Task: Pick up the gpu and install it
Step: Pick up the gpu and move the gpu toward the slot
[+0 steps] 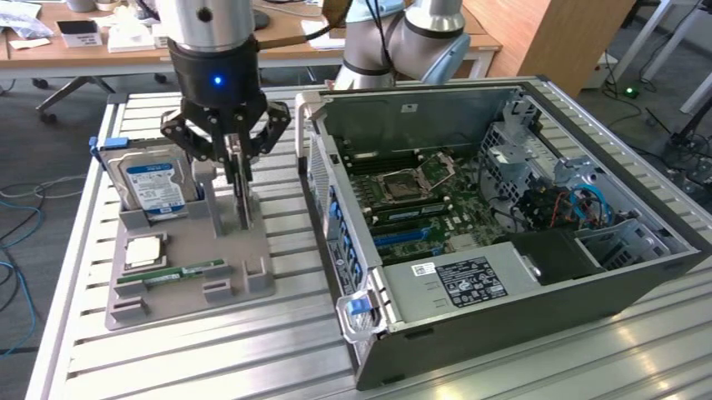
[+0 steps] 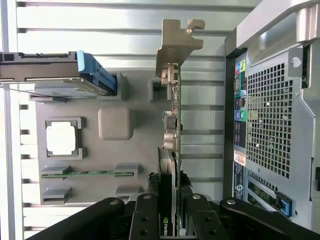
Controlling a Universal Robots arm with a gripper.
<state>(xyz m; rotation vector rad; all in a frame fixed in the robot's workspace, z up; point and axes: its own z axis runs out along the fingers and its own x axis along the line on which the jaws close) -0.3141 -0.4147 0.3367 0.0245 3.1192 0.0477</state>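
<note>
the gripper (image 1: 235, 158) stands over the grey holder tray (image 1: 189, 287) on the slatted aluminium table (image 1: 200, 358), to the exterior view's left of the open computer case (image 1: 623, 279). its black fingers (image 2: 145, 220) are drawn in to a narrow gap and press on both flat faces of the gpu (image 2: 170, 130), which stands on its long edge in the tray; the card reads as clamped. whether it has left its slot cannot be told. in the exterior view the gpu (image 1: 242, 200) hangs as a thin dark blade below the gripper, just beside the hard drive (image 1: 156, 183). judgement on handling: the card is light and stiff, a thin green circuit board with small soldered parts along the visible edge, so it is fragile under twist or side load. the broad faces near the top edge, where the fingers sit now, look the soundest hold; the folded silver bracket (image 2: 178, 45) at the far end is bare smooth metal and could slip. the tray is matte moulded plastic with raised blocks and slots; it also carries a square cpu chip (image 2: 61, 138) and a narrow ram stick (image 2: 87, 173). the case is painted sheet steel with a perforated rear panel (image 2: 270, 115).
</note>
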